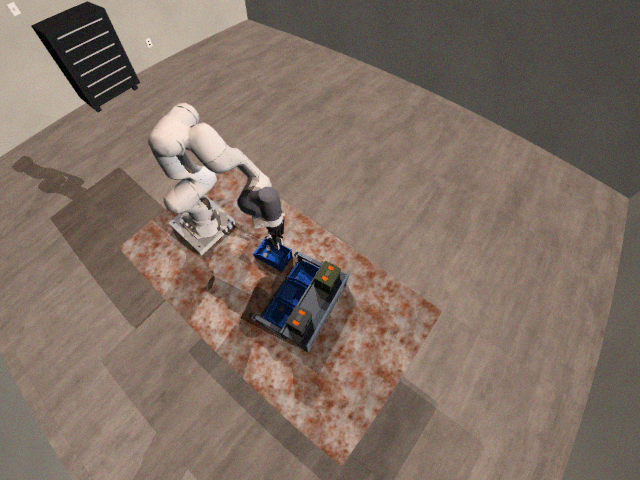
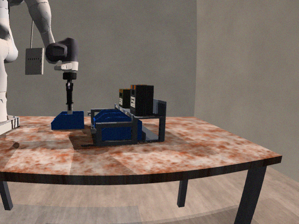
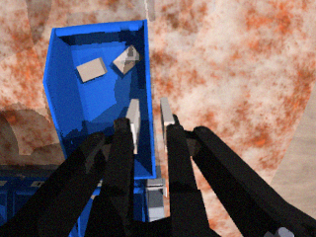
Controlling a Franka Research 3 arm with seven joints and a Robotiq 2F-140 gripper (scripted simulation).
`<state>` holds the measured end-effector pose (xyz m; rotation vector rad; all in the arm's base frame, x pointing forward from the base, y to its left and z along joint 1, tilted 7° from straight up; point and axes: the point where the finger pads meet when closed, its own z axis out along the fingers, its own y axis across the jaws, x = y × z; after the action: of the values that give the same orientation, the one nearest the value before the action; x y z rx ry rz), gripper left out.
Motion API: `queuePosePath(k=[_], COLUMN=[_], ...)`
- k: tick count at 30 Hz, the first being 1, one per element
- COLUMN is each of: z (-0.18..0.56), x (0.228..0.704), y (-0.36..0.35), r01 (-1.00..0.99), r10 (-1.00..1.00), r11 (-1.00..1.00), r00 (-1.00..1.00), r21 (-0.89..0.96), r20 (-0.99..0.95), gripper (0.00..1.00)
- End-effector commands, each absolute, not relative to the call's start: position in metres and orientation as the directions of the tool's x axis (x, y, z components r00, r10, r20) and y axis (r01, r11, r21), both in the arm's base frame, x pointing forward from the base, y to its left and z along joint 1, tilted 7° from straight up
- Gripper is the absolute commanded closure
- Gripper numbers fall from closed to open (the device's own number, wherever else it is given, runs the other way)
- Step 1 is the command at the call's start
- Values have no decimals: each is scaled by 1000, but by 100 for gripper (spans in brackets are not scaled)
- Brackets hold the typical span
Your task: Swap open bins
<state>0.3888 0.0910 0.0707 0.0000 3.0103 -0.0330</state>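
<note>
A blue open bin [image 1: 272, 255] stands on the table beside the shelf's near end; it also shows in the exterior view [image 2: 67, 120] and in the wrist view [image 3: 99, 93]. Two pale parts [image 3: 109, 65] lie in it. My gripper [image 3: 150, 109] points straight down over the bin's right side wall. The fingers stand slightly apart, one on each side of the wall, with small gaps, not clamping it. The gripper also shows in the top view [image 1: 275, 244] and in the exterior view [image 2: 69, 111]. Three blue bins [image 1: 289, 291] sit in the shelf [image 2: 127, 125]; I cannot tell which one is empty.
Two dark boxes with orange marks [image 1: 328, 275] [image 1: 298, 320] stand on the shelf's upper board, over the bins' rear ends. The robot base [image 1: 199, 227] is bolted to the table to the left of the bin. The table edge [image 2: 145, 177] runs along the front.
</note>
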Motion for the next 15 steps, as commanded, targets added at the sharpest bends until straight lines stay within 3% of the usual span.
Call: queuePosePath(k=[1, 15], z=[72, 84], x=[387, 386], y=[91, 91], r01=[1, 1], r10=[-1, -1], r11=[1000, 1000], r00=[-992, -992], r21=[-21, -21], r20=[-127, -127], gripper=[85, 85])
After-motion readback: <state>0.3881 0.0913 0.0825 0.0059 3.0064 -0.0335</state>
